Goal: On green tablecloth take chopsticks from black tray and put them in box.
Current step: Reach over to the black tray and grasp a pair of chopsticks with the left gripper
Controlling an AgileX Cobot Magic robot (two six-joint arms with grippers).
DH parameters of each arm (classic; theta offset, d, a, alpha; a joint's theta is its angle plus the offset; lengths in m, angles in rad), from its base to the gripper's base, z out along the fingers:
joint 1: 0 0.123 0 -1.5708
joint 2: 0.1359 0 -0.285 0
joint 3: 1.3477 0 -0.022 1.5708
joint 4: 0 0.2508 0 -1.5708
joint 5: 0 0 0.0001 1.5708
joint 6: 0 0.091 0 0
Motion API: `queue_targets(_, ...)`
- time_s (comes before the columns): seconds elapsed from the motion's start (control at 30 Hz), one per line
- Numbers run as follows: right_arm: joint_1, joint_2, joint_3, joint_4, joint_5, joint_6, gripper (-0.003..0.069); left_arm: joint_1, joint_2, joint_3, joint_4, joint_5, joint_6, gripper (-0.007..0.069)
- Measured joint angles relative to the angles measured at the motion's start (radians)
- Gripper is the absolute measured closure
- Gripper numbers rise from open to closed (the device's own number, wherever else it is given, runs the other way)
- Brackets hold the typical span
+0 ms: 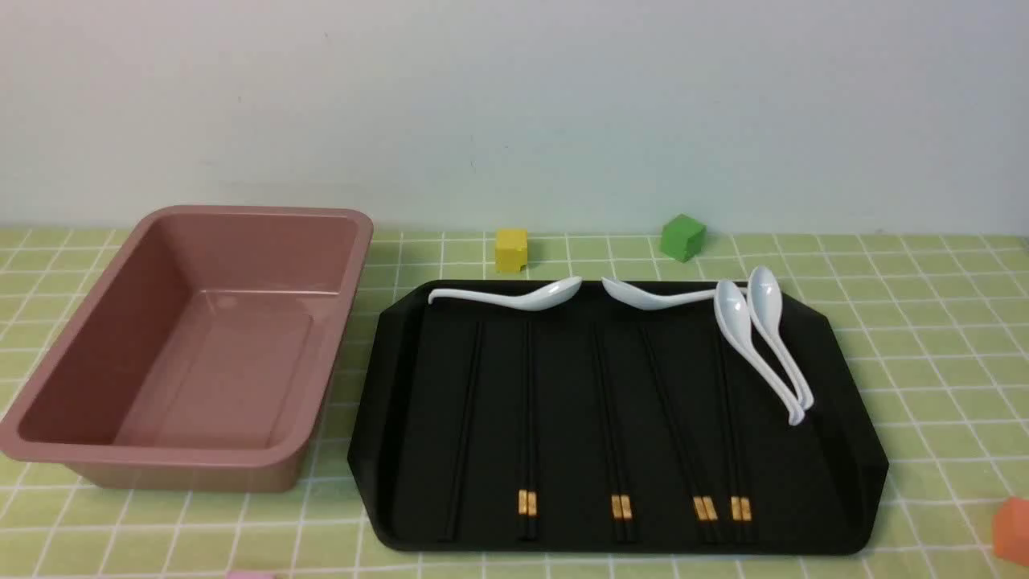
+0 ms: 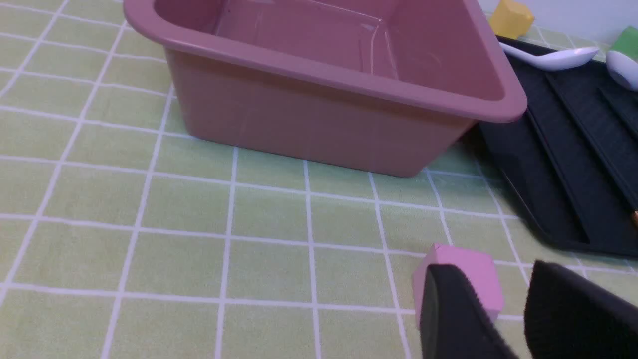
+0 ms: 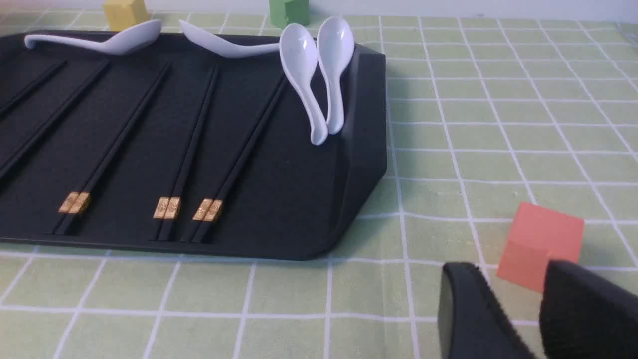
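Note:
The plain black chopsticks lie as the leftmost pair in the black tray on the green tablecloth. They also show at the edge of the right wrist view. The pink box stands empty, left of the tray. Neither gripper shows in the front view. My left gripper is open and empty, low over the cloth in front of the box. My right gripper is open and empty, over the cloth past the tray's near right corner.
Several gold-banded black chopstick pairs and white spoons share the tray. A yellow cube and a green cube sit behind it. A pink cube lies by my left gripper, an orange cube by my right.

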State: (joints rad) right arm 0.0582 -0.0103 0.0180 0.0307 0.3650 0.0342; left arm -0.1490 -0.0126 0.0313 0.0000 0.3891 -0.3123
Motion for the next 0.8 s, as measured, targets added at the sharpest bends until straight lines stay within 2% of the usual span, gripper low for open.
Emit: queue_targets(0.8, 0.0, 0.0, 0.0, -0.001, 0.0, 0.0, 0.0419, 0.0, 0.0, 0.0, 0.011, 0.0, 0.0, 0.0386)
